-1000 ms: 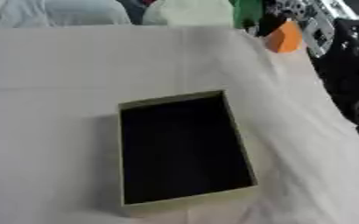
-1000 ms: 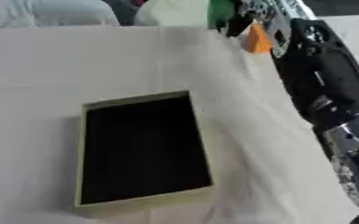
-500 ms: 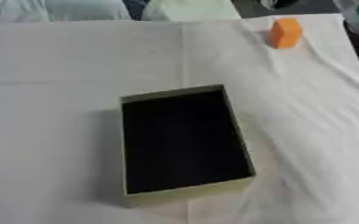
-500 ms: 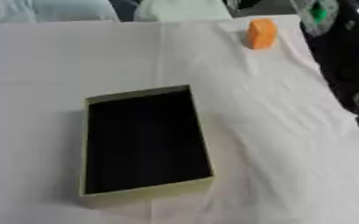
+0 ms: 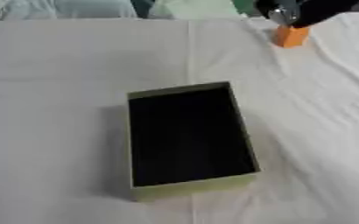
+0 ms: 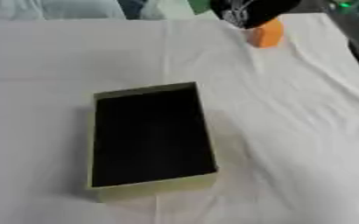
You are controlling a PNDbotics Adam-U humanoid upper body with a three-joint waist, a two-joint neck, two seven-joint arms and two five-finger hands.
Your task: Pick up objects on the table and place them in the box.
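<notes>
**Right hand over the orange block, box waiting empty**

A table (image 5: 60,65) draped in a wrinkled white cloth fills the scene. Near its middle sits an open rectangular box (image 5: 140,144) with pale yellow-green walls and a dark inside; nothing can be seen in it.

Far beyond the box, toward its right and close to the table's back edge, stands a small orange block (image 6: 265,36). The robot's black right hand (image 5: 290,11) comes in from the upper right and hangs directly over the block, covering its top. The hand is too blurred to say whether its fingers are spread or closed. The left hand is out of sight.

The step in hand looks like carrying a green block to the box: the orange block has not left the cloth and the box has received nothing. The next move would call for the fingers to bring the green block over the box and let go over the dark opening.
</notes>
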